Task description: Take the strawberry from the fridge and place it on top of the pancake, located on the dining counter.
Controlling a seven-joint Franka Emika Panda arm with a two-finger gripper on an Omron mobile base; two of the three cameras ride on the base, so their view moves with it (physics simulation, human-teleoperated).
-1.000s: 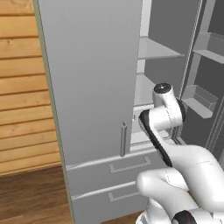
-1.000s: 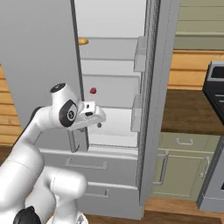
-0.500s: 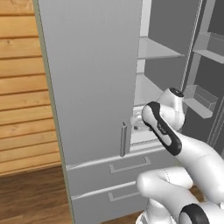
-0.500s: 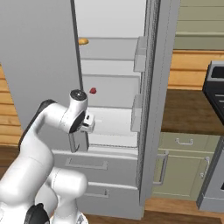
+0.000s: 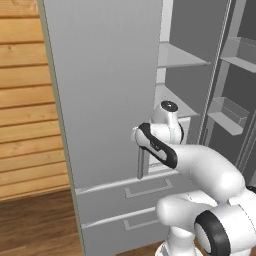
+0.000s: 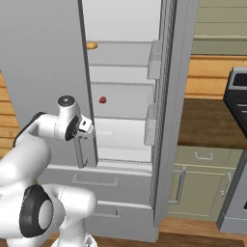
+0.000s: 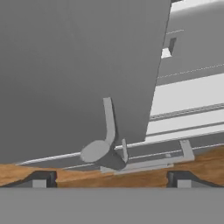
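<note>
Fridge [image 6: 43, 58] cut off at top edge in both base views. Strawberry [image 6: 102, 100] tiny red blob, details unreadable. Orange-yellow food item [image 6: 91, 46] partly hidden behind door edge. Tool fingertips [image 7: 41, 180] barely clear hand view's bottom. Stove [image 6: 236, 144] cropped by right edge.

Our two base views look forward from behind the arm, left and right, and share the fridge [image 5: 115, 100] with its open right side and shelves. Our hand view sits close above the shut door's bar handle [image 7: 109, 127], looking down along it, rolled.
</note>
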